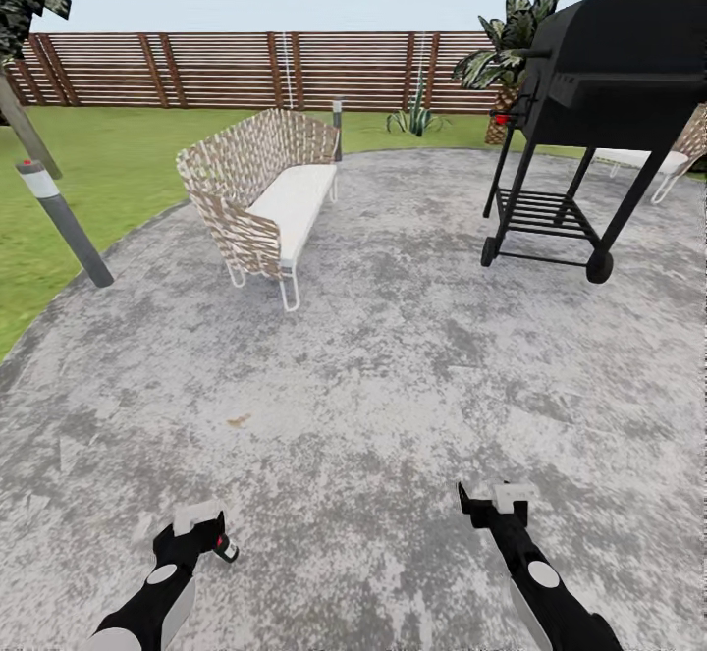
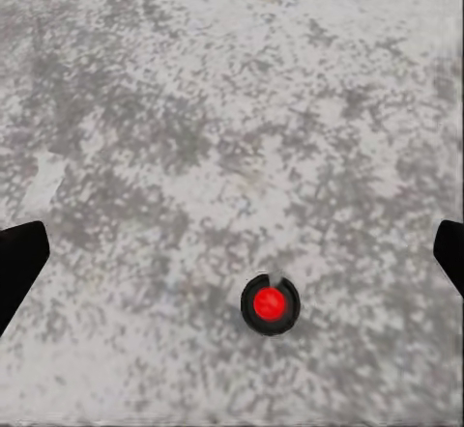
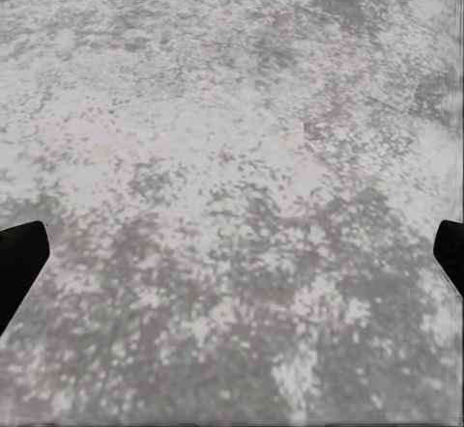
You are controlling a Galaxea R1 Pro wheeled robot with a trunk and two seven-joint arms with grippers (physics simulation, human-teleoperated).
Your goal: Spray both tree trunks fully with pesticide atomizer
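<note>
Over grey stone paving (image 1: 373, 386), both end effectors gape; no writing legible.

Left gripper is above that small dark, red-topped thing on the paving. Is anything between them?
Nothing visible is. The red-topped thing sits on bare paving, in line with the gap between the spread fingers of the left gripper. I cannot tell whether it is the atomizer.

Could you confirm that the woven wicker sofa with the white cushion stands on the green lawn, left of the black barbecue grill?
Not quite: in the head view, the woven wicker sofa stands on the grey stone paving, not the lawn. It is left of the black barbecue grill.
</note>
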